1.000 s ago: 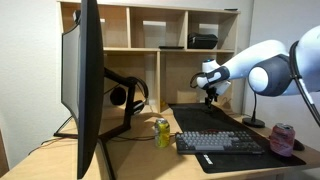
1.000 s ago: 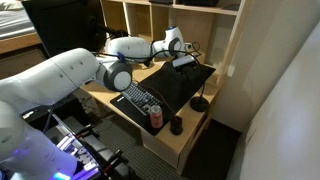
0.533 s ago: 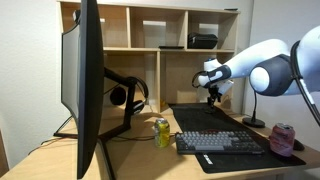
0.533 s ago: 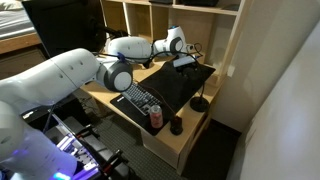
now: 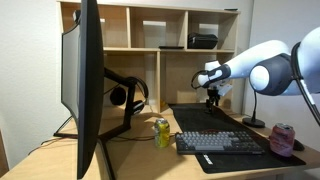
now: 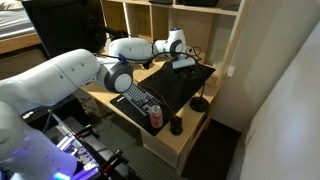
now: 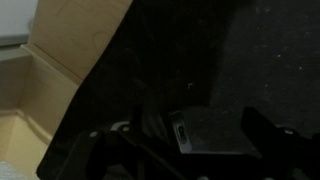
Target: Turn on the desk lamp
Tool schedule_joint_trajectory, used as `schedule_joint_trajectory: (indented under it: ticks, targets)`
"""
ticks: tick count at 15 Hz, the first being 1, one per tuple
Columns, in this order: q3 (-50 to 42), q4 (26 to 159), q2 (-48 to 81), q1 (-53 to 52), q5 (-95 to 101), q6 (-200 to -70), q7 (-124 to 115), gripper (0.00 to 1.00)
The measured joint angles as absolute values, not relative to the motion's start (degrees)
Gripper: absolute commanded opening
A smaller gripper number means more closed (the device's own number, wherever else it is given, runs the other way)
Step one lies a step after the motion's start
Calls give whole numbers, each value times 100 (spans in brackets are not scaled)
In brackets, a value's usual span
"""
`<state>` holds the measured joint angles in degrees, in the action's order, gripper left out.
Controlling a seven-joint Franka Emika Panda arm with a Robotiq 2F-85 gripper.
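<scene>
The desk lamp (image 5: 253,108) is a thin black stem on a round flat base at the desk's right side; its base (image 6: 200,104) also shows beside the black mat. My gripper (image 5: 211,97) hangs over the back of the mat, left of the lamp and apart from it, and it appears again near the shelf (image 6: 185,63). In the wrist view the gripper (image 7: 198,150) is open, its dark fingers (image 7: 266,134) spread above a small dark box with a port (image 7: 186,131). No lamp shows in that view.
A big monitor (image 5: 88,80) and black headphones on a stand (image 5: 126,95) fill the left of the desk. A keyboard (image 5: 220,142), a yellow-green can (image 5: 161,131) and a red can (image 5: 283,138) sit in front. Shelf cubbies (image 5: 150,70) stand behind.
My gripper has barely moved over the mat. Its jaws stayed open and nothing else moved.
</scene>
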<state>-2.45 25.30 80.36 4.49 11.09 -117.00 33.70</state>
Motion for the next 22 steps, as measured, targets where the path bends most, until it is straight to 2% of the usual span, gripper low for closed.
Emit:
schedule_joint_trajectory:
  ticks: [6,13,22]
  targets:
    - [-225,2333,8138,434,1097,-11629,3485,100]
    - [335,2438,8157,715,716,-11635,5325,100]
    - [375,2463,8158,801,721,-11399,5671,100]
